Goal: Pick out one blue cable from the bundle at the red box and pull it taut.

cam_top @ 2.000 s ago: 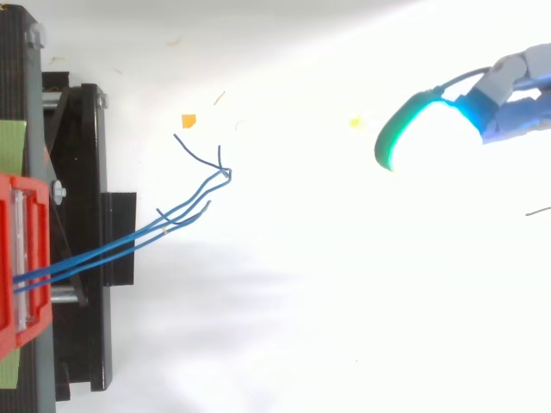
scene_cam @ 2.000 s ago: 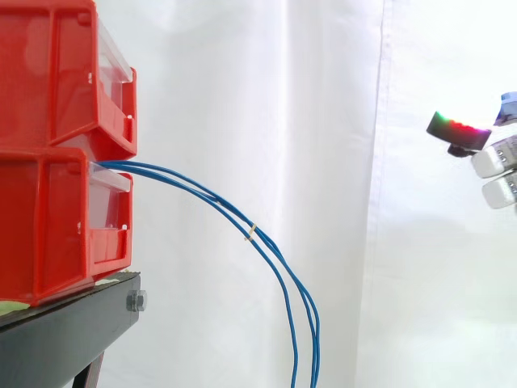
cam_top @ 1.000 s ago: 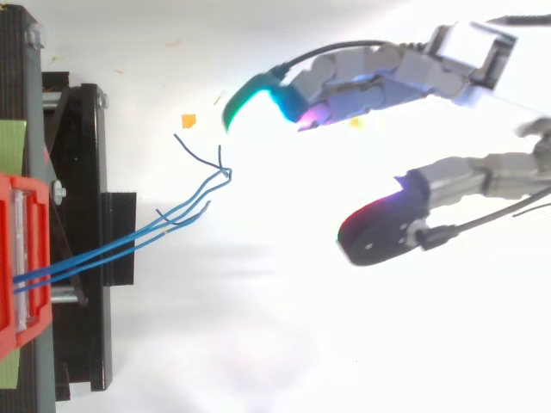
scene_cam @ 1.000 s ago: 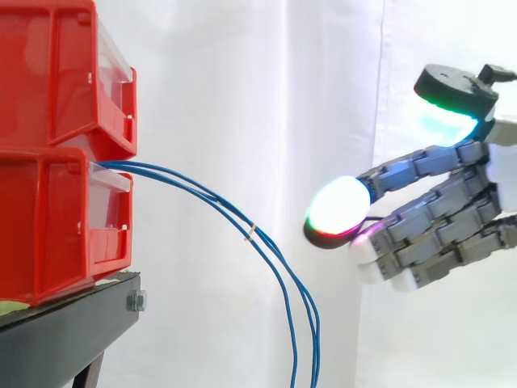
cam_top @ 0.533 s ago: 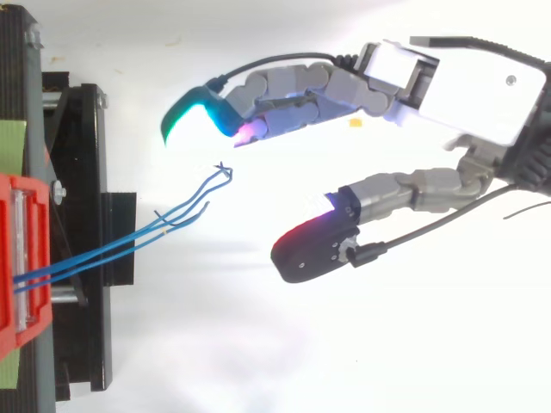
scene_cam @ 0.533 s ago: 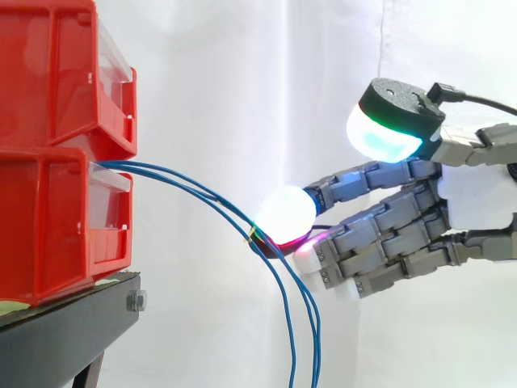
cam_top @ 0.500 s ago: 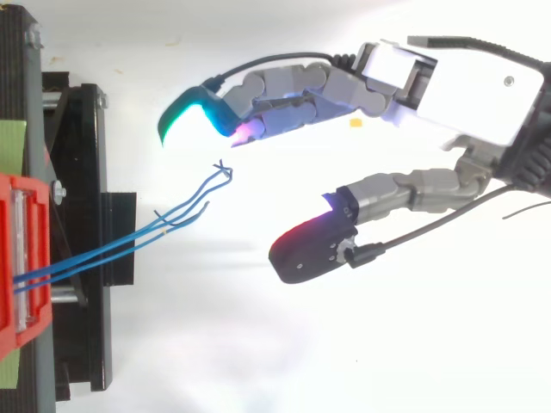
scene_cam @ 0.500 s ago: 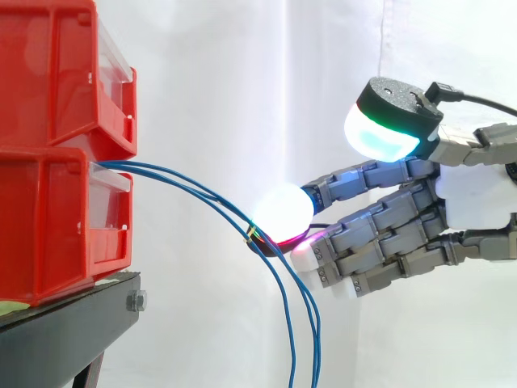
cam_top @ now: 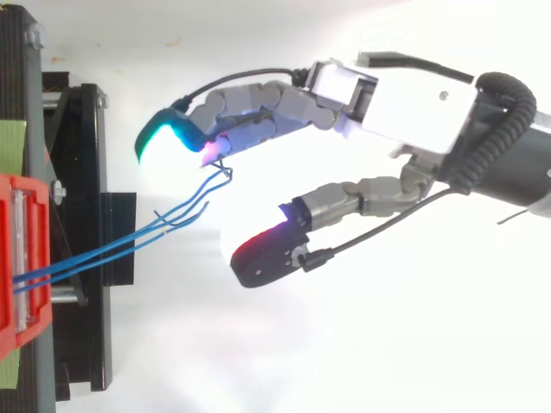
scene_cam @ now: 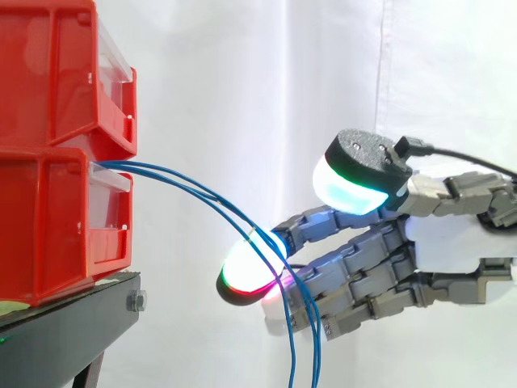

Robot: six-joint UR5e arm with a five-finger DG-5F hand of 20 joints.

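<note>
Because the blue cables hang as a loose bundle bound by a small tie, the pick will likely go best if the thumb closes slowly against one strand only, clear of the tie, before any pull away from the red box.

In the side view, the cables leave the lower red box on the black stand, arc down to the right and cross in front of the fingers. The hand reaches left with its fingers nearly straight and bunched, and the thumb is raised well above them. I cannot tell from here whether they touch the cables.

In the top view, the cables run out from the red box, and their far bend sits just beside the fingers. The thumb stands apart on the other side. The hand is spread wide and pinches nothing.
</note>
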